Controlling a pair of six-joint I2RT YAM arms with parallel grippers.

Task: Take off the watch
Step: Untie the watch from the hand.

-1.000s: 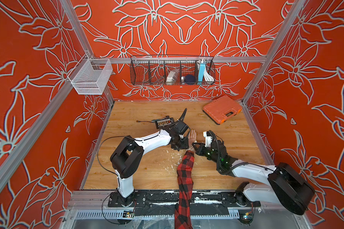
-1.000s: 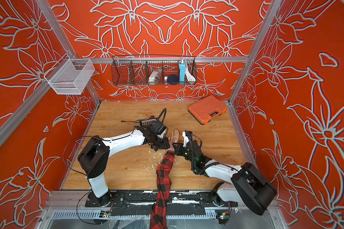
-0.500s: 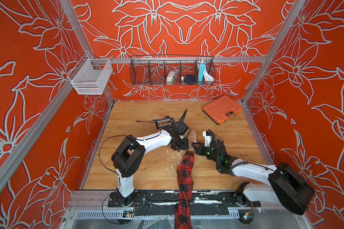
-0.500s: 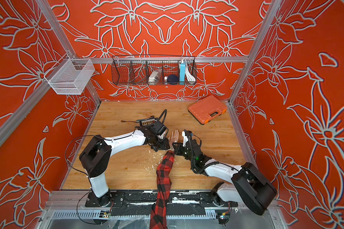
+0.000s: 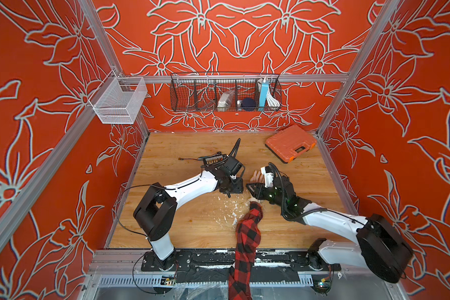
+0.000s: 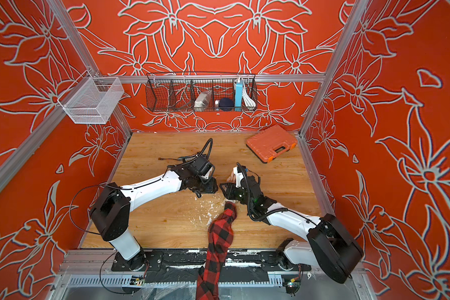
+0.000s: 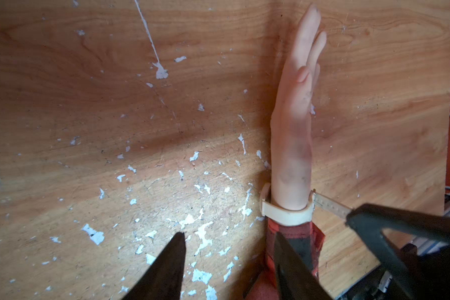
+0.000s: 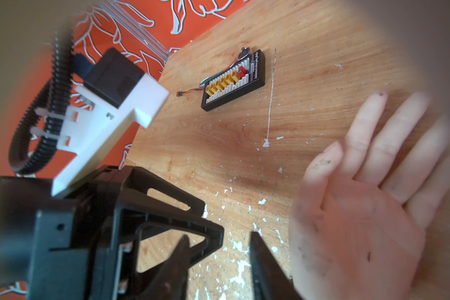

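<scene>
Between the 2 black fingers of your left gripper (image 7: 229,235) lies only wooden tabletop (image 7: 89,109) strewn with white flakes (image 7: 203,235): the jaws stand well apart and hold nothing, and 1 finger crosses in front of the red-and-black plaid sleeve (image 5: 246,233) in the left wrist view. Your right gripper (image 8: 218,235) is likewise parted, with bare wood and flakes showing in the gap in its own wrist view. Just past the left fingers, the watch (image 7: 286,217) sits around the wrist of the mannequin hand (image 7: 294,130), right against the sleeve's cuff. Its cream strap wraps the wrist, its round case sits on the side nearer the flakes, and the loose strap end sticks out on the opposite side, reaching the tip of a right gripper finger. You cannot tell from these views whether that finger touches the strap end. The hand stands on its edge on the wood, fingers straight and pointing away from the sleeve, with dark smudges on the skin; its palm faces your right wrist camera. Both top views show the 2 grippers flanking that wrist, each on its own arm's side. Farther back on the table lie a black connector board (image 8: 234,80) with yellow plugs, and an orange tool case (image 5: 290,142) near the rear corner.
</scene>
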